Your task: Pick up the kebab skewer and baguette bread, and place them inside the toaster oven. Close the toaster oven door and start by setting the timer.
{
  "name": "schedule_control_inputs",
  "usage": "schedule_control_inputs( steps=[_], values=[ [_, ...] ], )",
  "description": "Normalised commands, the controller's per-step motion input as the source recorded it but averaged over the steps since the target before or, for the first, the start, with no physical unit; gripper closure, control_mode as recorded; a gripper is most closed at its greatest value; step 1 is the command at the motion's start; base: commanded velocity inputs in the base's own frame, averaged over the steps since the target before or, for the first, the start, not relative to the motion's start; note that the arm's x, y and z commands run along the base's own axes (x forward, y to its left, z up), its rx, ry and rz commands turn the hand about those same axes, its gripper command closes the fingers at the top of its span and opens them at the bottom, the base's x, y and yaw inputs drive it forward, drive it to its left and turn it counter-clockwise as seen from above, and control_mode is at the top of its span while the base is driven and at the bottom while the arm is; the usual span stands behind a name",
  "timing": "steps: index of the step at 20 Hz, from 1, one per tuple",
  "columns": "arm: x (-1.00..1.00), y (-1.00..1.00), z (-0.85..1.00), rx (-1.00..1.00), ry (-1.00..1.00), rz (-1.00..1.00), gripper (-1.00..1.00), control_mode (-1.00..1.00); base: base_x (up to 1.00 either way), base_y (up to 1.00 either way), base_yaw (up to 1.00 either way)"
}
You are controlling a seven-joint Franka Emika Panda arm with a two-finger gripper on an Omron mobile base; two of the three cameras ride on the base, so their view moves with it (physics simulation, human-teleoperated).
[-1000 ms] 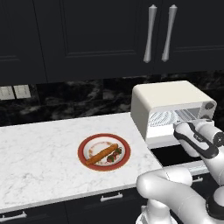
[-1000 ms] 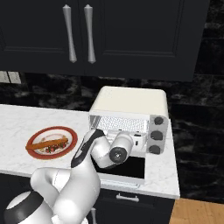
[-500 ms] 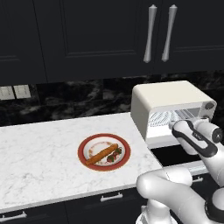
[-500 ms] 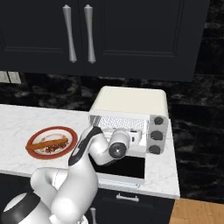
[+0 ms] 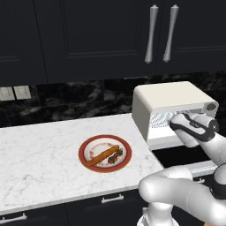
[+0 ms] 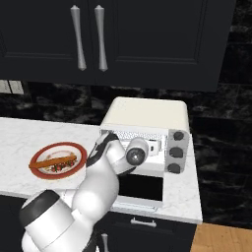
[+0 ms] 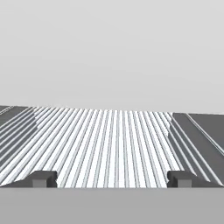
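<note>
The cream-white toaster oven (image 5: pixel 173 95) (image 6: pixel 147 114) stands on the counter's right end. Its toaster oven door (image 5: pixel 182 154) (image 6: pixel 141 187) hangs open and flat in front. My gripper (image 7: pixel 111 179) is open at the oven's mouth, fingertips (image 7: pixel 43 178) wide apart over the wire rack (image 7: pixel 112 144), holding nothing. To the left, a red-rimmed plate (image 5: pixel 84 150) (image 6: pixel 34 160) carries the orange-brown baguette bread (image 5: pixel 102 155) (image 6: pixel 51 161). The dark chunky kebab skewer (image 5: pixel 115 157) (image 6: pixel 60 167) lies beside it.
The white marble counter (image 5: pixel 39 154) stretches left of the plate. Dark upper cabinets (image 5: pixel 88 35) with long metal handles hang above. Three grey knobs (image 6: pixel 174 152) sit on the oven's right face. Wall sockets (image 5: pixel 13 92) are at the far left.
My hand has risen a little and moved in toward the oven's mouth. The jaws stay open; the plate and its food have not moved.
</note>
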Motion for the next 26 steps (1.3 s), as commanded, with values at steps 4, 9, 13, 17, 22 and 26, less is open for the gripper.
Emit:
schedule_control_inputs(
  steps=[4,9,13,17,22,26],
  values=[
    [0.29,0.0,-0.05,0.0,0.18,-0.02,-1.0,-1.0,0.0,0.0,0.0],
    [0.4,0.0,-0.05,0.0,0.19,-0.02,-1.0,-1.0,0.0,0.0,0.0],
    [0.35,0.0,-0.01,0.01,0.21,-0.01,-1.0,-1.0,0.0,0.0,0.0],
    [0.11,0.0,-0.07,0.0,0.13,0.0,-1.0,-1.0,0.0,0.0,0.0],
    [-0.05,0.0,-0.64,0.0,0.07,0.0,-1.0,-1.0,0.0,0.0,0.0],
    [-0.45,0.0,-0.98,0.0,0.21,0.0,-1.0,-1.0,0.0,0.0,0.0]
  ],
)
